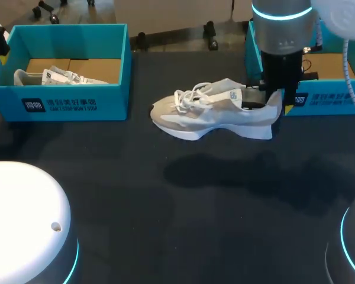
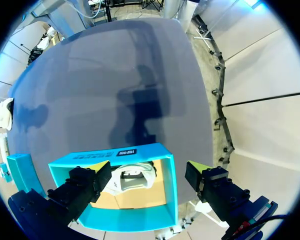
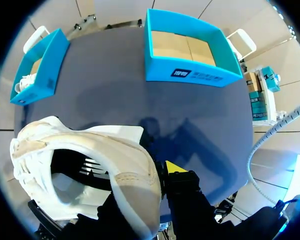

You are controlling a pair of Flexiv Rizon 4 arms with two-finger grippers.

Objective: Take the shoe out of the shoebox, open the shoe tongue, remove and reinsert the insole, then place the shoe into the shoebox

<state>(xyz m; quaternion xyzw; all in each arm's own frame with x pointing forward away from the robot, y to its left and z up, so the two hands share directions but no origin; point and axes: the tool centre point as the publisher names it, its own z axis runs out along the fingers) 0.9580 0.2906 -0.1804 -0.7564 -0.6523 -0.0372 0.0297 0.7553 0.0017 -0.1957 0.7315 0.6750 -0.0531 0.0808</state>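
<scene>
Main risk: the right gripper holds the shoe only by the soft back wall of its heel. One finger sits inside the opening and the other against the outside, so the fingers stand narrow, clamped on that thin wall. The whole length of the shoe, laces and toe, runs out sideways from the fingers with nothing under it. My judgement is that this weight could make the shoe pivot in the grip, droop at the toe, or slide out if the collar folds. The shoe appears to hang above the table, its shadow lying apart beneath it. A toe-first or tilted set-down could tip it on its side and leave the tongue hard to reach. The empty box lies well ahead of the right fingers, beyond the heel. A careless swing could knock the toe against its wall. The left gripper is no help here: its fingers are spread wide, holding nothing, well apart from the held shoe. They hang over the other box, with a second shoe below and between them. If it descends from here it risks taking the wrong shoe.
</scene>
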